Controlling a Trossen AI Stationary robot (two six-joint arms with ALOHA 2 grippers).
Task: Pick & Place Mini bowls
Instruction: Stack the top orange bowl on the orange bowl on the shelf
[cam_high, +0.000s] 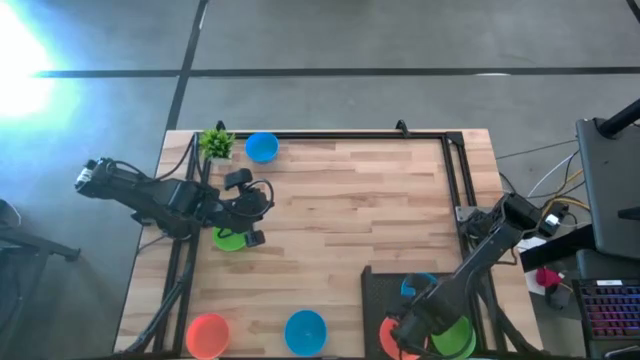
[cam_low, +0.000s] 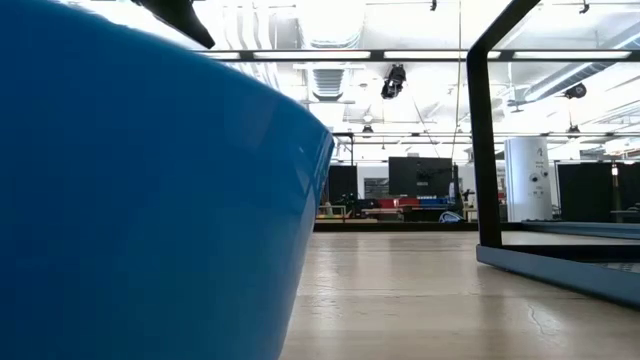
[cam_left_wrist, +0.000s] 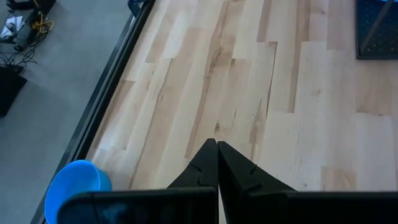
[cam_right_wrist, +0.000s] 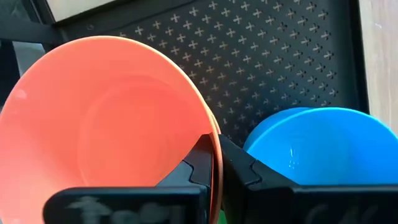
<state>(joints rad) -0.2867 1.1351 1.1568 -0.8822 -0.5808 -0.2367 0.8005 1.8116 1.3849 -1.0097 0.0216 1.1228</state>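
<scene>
Three mini bowls are in the black tray (cam_high: 375, 285) at the table's near right: an orange bowl (cam_high: 392, 336), a green bowl (cam_high: 458, 340) and a blue bowl (cam_high: 416, 288). My right gripper (cam_high: 405, 328) is shut on the orange bowl (cam_right_wrist: 106, 118), next to the blue bowl (cam_right_wrist: 323, 143). Four more bowls rest on their bases on the wood: green (cam_high: 229, 239), blue (cam_high: 261, 147) by the potted plant (cam_high: 215, 143), orange (cam_high: 208, 335) and blue (cam_high: 305, 331). My left gripper (cam_high: 252, 205) is shut and holds nothing, just beyond the green bowl. My right gripper pinches the orange bowl's rim (cam_right_wrist: 210, 127), one finger (cam_right_wrist: 196, 162) inside the bowl and the other finger (cam_right_wrist: 239, 165) outside. The bowl's open side faces the wrist camera. Whether it is lifted off the tray cannot be seen.
A black frame rail (cam_high: 350, 135) runs along the table's far edge and down its right side (cam_high: 462, 180). Bare wood (cam_high: 350, 210) fills the table's middle. In the low view a blue bowl (cam_low: 130, 190) stands close before the camera, the tray's edge (cam_low: 560, 270) to its right.
</scene>
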